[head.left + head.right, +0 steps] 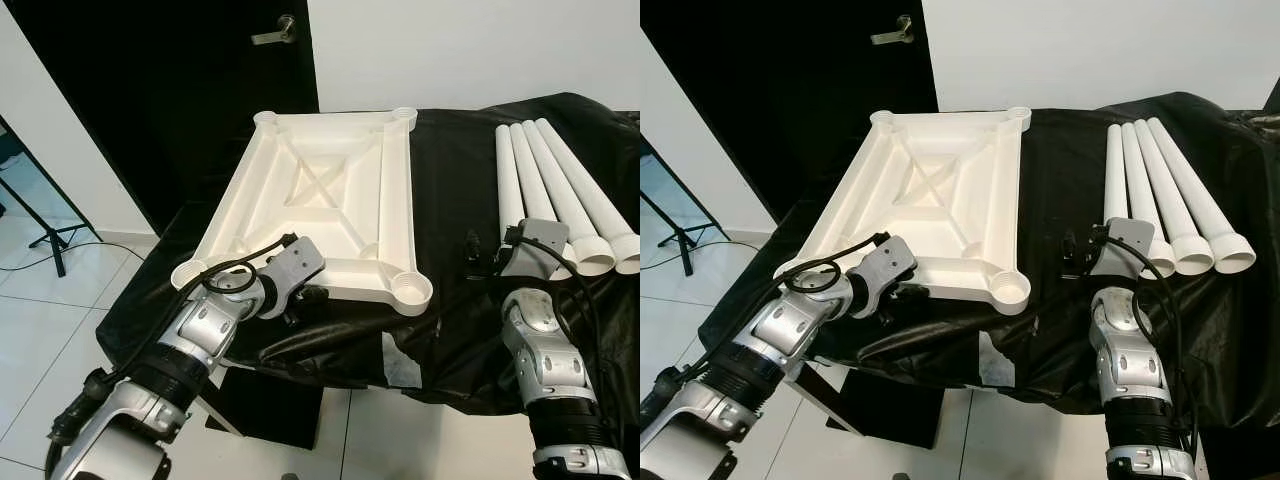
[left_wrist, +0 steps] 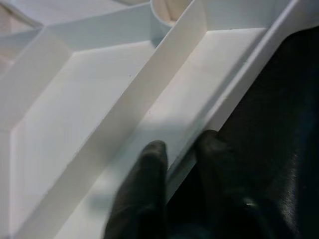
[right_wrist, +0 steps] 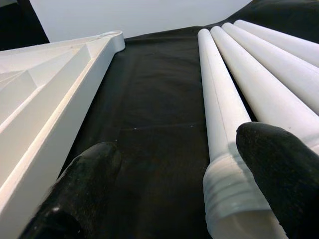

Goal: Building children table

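Currently: white tabletop (image 1: 320, 195) lies upside down on the black-draped bench (image 1: 450, 200), ribbed underside up, a round leg socket at each corner. It sits on the robot's left half of the bench, with cloth showing beyond its near and left sides.

Four white legs (image 1: 560, 195) lie side by side on the right half, well apart from the tabletop. Their long axes run away from the robot, fanning slightly; the wider threaded ends point toward it.

Left end effector (image 2: 179, 159) is at the tabletop's near rim. In the left wrist view its two fingers straddle the outer wall, one inside the channel, one outside over the cloth; they are still open around the rim, not pinching it.

Right end effector (image 3: 184, 169) hovers low over the cloth, just short of the threaded end of the leftmost leg (image 3: 222, 129). Fingers spread wide; one sits to the tabletop side, the other close beside the leg's threaded collar. Nothing held.

Key relation: the leftmost leg lies straight ahead of the right end effector, its axis roughly in line with the fingers' pointing direction, its near end between them but off-centre toward one finger. The right arm is clearly the nearer one. Judgement: a short advance and a small sideways correction would centre the leg before closing. Nearest empty socket (image 1: 411, 289) lies to the left of that end effector.
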`<state>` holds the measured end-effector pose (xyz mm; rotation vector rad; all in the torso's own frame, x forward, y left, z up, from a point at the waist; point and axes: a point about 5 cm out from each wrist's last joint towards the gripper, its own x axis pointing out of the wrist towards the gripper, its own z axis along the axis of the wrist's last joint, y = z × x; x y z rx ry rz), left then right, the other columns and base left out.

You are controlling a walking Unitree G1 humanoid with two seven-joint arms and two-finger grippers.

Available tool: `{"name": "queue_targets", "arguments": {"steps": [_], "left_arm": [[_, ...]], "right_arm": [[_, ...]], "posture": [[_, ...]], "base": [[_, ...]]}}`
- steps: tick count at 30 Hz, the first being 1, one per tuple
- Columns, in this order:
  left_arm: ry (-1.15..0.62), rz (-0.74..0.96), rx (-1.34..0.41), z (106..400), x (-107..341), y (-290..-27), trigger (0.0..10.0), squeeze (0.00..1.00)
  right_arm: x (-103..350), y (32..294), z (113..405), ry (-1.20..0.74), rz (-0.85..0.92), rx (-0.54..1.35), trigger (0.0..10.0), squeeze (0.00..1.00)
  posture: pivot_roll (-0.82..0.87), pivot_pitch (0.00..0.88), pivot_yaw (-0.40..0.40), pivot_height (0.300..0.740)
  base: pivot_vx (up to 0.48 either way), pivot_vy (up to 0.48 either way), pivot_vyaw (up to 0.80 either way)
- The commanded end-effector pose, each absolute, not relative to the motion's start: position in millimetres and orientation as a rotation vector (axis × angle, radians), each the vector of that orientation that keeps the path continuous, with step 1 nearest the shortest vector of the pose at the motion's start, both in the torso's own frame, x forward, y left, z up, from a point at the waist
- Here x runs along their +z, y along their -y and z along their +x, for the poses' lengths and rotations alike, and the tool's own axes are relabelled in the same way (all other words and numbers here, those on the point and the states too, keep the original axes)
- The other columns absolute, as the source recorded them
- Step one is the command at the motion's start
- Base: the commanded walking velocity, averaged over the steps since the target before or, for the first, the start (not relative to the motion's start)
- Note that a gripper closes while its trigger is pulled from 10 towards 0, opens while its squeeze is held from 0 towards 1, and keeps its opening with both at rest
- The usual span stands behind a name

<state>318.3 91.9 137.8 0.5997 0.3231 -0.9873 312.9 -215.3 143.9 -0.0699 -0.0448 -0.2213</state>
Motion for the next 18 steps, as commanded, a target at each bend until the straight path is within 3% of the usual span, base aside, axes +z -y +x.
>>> {"name": "queue_targets", "arguments": {"steps": [1, 6, 7, 11, 12, 13, 18], "left_arm": [[-0.398, 0.576, -1.24, 301, 131, -87, 0.0, 0.0], [-0.407, 0.583, -1.335, 289, 132, -87, 0.0, 0.0], [-0.378, 0.592, -1.321, 291, 134, -85, 10.0, 0.0], [-0.36, 0.597, -1.294, 295, 135, -84, 10.0, 0.0], [-0.337, 0.589, -1.244, 303, 138, -83, 10.0, 0.66], [-0.324, 0.577, -1.205, 309, 140, -83, 10.0, 1.0], [-0.31, 0.567, -1.155, 315, 144, -84, 10.0, 1.0]], "right_arm": [[141, 212, 312, 0.041, -0.073, -0.215, 10.0, 0.0], [141, 213, 312, 0.038, -0.074, -0.217, 10.0, 0.0], [141, 213, 312, 0.037, -0.075, -0.218, 10.0, 0.0], [141, 213, 312, 0.036, -0.076, -0.219, 10.0, 0.0], [141, 213, 312, 0.036, -0.076, -0.22, 10.0, 0.0], [141, 213, 312, 0.036, -0.076, -0.221, 10.0, 0.0], [141, 213, 312, 0.036, -0.077, -0.222, 10.0, 0.0]], "posture": [[-0.03, 0.0, 0.11, 0.74], [-0.03, 0.0, 0.111, 0.74], [-0.02, 0.0, 0.112, 0.74], [-0.02, 0.0, 0.111, 0.74], [-0.02, 0.0, 0.111, 0.74], [-0.02, 0.0, 0.111, 0.74], [-0.02, 0.0, 0.111, 0.74]], "base": [[0.0, 0.0, 0.0], [0.0, 0.0, 0.0], [0.0, 0.0, 0.0], [0.0, 0.0, 0.0], [0.0, 0.0, 0.0], [0.0, 0.0, 0.0], [0.0, 0.0, 0.0]]}}
